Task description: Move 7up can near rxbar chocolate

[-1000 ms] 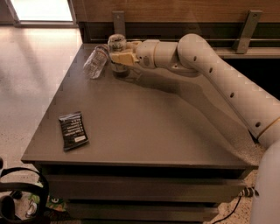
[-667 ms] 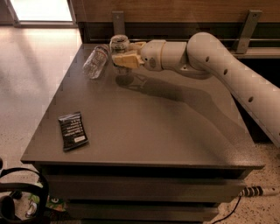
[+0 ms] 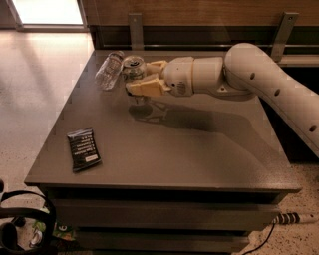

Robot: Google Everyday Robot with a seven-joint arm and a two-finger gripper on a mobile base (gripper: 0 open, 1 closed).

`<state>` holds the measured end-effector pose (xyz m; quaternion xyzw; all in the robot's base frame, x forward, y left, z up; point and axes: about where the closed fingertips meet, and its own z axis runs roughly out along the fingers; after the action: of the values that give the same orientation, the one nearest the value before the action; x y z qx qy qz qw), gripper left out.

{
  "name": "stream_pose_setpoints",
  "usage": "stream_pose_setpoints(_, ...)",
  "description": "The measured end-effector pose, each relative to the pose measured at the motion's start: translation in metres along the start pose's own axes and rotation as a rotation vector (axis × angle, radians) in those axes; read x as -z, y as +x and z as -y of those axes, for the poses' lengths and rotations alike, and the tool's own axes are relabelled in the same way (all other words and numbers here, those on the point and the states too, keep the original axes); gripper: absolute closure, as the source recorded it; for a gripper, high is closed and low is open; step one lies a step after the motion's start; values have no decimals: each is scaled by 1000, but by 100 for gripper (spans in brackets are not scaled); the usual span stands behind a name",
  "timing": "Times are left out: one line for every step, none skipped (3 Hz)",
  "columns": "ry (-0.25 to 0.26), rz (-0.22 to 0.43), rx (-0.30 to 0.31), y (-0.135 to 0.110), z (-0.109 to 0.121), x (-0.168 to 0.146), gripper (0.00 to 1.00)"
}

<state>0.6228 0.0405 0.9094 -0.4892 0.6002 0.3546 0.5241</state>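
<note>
7up can upright, top up, in gripper, rear of table

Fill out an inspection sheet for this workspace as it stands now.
Surface: grey table, flat top.
Job's things: 7up can at the far left, held by the tool; rxbar chocolate lies flat near the front left edge, well apart from the can.
Clutter: clear plastic bottle lying beside the can.
Grippers: tool over the table's far left, shut on the can.
Cables: cord at lower right.
Surroundings: tiled floor, wood wall panel.
</note>
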Motion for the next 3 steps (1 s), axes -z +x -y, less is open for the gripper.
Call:
stream_pose_setpoints(-47, -7, 43, 7, -39, 8, 100)
stream_pose_setpoints(-118, -2, 92, 19, -89, 10, 100)
stream_pose_setpoints(-213, 50, 104, 32, -136, -2, 100)
